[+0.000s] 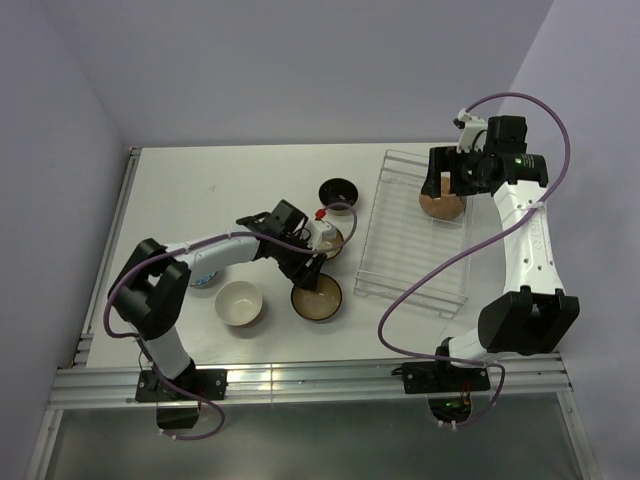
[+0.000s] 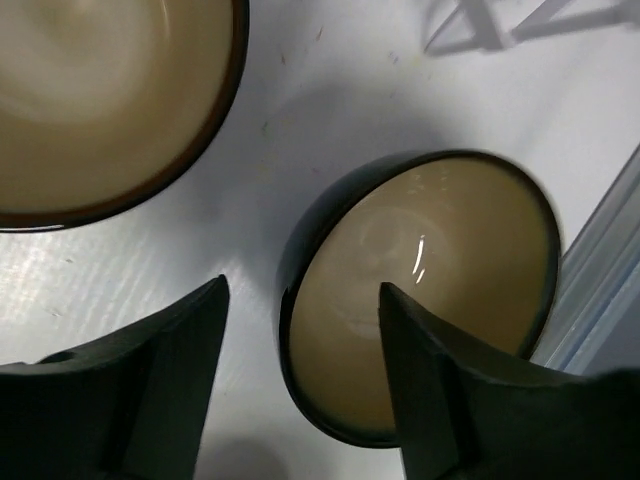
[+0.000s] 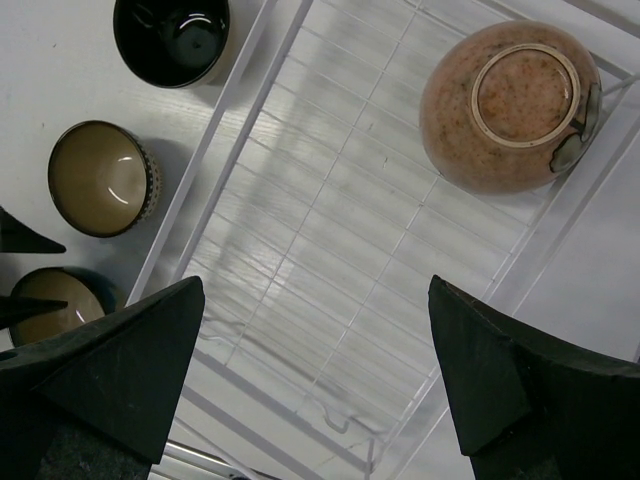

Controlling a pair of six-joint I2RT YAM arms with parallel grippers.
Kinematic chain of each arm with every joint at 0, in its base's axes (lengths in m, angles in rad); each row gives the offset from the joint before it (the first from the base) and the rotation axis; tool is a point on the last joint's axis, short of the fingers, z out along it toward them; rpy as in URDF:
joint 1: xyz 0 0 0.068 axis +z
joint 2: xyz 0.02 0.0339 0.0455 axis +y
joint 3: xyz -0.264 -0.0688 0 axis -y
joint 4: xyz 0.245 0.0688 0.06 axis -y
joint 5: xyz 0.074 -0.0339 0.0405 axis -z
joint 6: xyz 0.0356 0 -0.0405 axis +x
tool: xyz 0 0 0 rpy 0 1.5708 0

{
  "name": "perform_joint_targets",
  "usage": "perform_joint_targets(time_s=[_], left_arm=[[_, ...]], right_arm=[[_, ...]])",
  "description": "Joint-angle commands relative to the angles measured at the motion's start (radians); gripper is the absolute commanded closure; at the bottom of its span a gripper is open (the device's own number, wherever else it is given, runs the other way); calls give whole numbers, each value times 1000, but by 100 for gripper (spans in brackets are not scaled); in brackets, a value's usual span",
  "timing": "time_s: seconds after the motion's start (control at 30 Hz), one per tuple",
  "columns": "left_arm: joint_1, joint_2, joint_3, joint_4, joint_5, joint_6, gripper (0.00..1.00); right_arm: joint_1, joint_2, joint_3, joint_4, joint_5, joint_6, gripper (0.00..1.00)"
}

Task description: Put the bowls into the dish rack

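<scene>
Straddling rim of tan bowl (image 2: pixel 450 250), left end effector (image 2: pixel 303 285), jaws apart

From my remote seat: the clear, thin-ribbed rectangular dish rack (image 1: pixel 400 240) lies flat at right, a speckled tan-orange bowl (image 1: pixel 440 205) upside down at its far end. Left of it, upright: a glossy black bowl (image 1: pixel 338 192), a tan-lined speckle-sided bowl (image 3: pixel 103 178), a tan-lined dark bowl (image 1: pixel 316 297) and a cream-white bowl (image 1: pixel 240 303).
</scene>
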Motion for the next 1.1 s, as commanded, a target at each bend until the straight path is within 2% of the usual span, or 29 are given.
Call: perform_joint_targets(time_s=[0.0,0.13,0.27,0.33,0.43,0.47,0.57,0.83,0.93,1.07], left_arm=[[-17,56,49,-62,-45,-10,35],[-27,81,58,-82,-45,2,42],[-40,86,54,-84,-37,4,59],[-49,83,51,-88,-34,1,64],[-58,81,49,-99,-35,1,76],[-58,78,49,-102,-35,-7,85],[-58,60,55,-116,-22,-27,100],[-56,-169,28,-6,-3,-205,100],[-56,-194,110,-36,-83,-223,100],[-56,-146,326,-114,-160,-231,100]], right_arm=[[-9,-57,-8,7,3,-11,0],[-9,-71,-25,15,7,-20,0],[-7,-83,-43,27,9,-22,0],[-7,-88,-51,32,7,-19,0],[-9,-91,-59,38,6,-16,0],[-7,-93,-60,43,6,-13,0],[-7,-93,-60,47,0,-5,0],[-32,-83,-37,43,-97,32,0],[-61,-76,-19,36,-143,55,0],[-98,-71,2,40,-201,70,0]])
